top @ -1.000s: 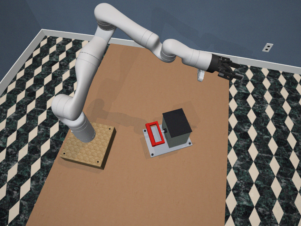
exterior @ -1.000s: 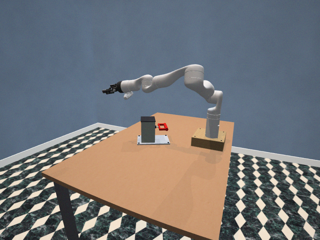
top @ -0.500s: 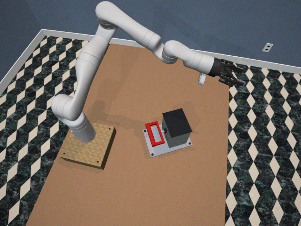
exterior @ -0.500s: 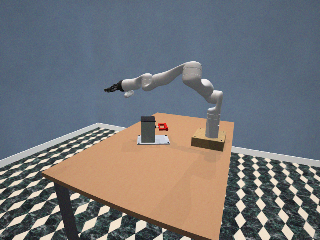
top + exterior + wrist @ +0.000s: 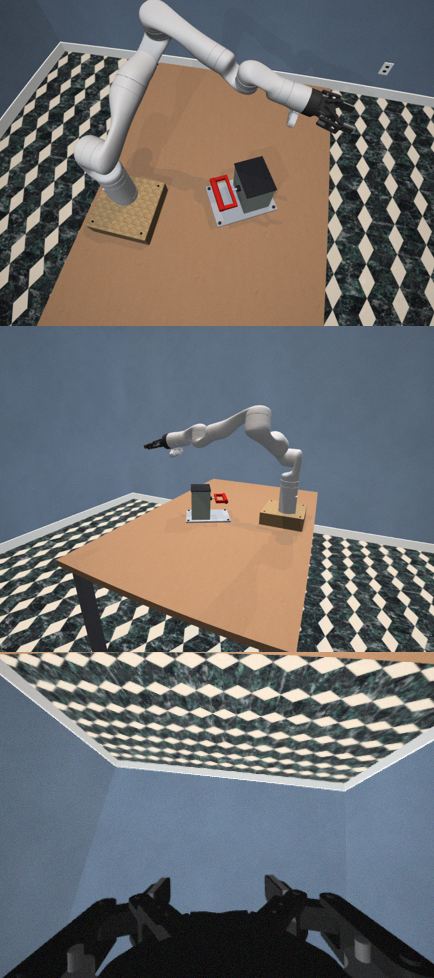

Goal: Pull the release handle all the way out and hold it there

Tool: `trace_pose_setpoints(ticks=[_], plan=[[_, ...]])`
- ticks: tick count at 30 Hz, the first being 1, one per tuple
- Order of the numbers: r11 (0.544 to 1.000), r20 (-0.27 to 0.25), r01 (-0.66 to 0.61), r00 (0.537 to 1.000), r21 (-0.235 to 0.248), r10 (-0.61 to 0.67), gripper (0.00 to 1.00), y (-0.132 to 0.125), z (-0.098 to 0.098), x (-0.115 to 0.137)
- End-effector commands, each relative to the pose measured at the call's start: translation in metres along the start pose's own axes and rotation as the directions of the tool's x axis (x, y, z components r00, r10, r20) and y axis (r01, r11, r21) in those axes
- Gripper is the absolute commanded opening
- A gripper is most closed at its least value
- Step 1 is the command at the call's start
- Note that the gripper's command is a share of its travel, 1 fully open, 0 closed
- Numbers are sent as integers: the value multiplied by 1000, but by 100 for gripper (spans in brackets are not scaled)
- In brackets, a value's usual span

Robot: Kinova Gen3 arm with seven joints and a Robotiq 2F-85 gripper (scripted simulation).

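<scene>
The red release handle (image 5: pixel 219 193) is a rectangular loop on a short rod, sticking out of a grey box with a black top (image 5: pixel 255 184) on a grey baseplate (image 5: pixel 241 209). It sits close to the box. It also shows in the exterior view (image 5: pixel 220 497). My gripper (image 5: pixel 345 117) is open and empty, high in the air past the table's far right edge, well away from the handle. It also shows in the exterior view (image 5: pixel 148 446). In the wrist view the open fingers face the blue wall and the floor; the handle is out of that view.
The arm's wooden base block (image 5: pixel 128 213) stands on the table to the left of the handle. The table edge (image 5: pixel 328 196) runs to the right of the box, with checkered floor beyond.
</scene>
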State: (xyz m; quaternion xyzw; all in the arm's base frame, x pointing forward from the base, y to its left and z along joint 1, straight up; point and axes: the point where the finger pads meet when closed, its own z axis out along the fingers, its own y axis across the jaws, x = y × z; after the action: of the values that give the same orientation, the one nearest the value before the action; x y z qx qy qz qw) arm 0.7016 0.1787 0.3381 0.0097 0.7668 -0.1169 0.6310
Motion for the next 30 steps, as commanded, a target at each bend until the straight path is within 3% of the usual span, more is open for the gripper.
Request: trace_pose_setpoints(ticks=[1,5,6,13,14,22,23,30], plan=[[1000,0,-11,1000,6,11,100,-6,2,-3],[1000,0,-11,1000,6,11,100,-6,2,-3],[998,-12,-46,999,31,46,100,-22,6,-3],[998,-12,-46,999,31,46,100,-22,6,-3],[995,-23,-81,996,57,83,100,-39,10,-2],[995,-23,-81,996,57,83,100,-39,10,-2],[990,-33,-117,992,83,120,100,-56,13,-1],[990,-33,-117,992,83,120,100,-56,13,-1]])
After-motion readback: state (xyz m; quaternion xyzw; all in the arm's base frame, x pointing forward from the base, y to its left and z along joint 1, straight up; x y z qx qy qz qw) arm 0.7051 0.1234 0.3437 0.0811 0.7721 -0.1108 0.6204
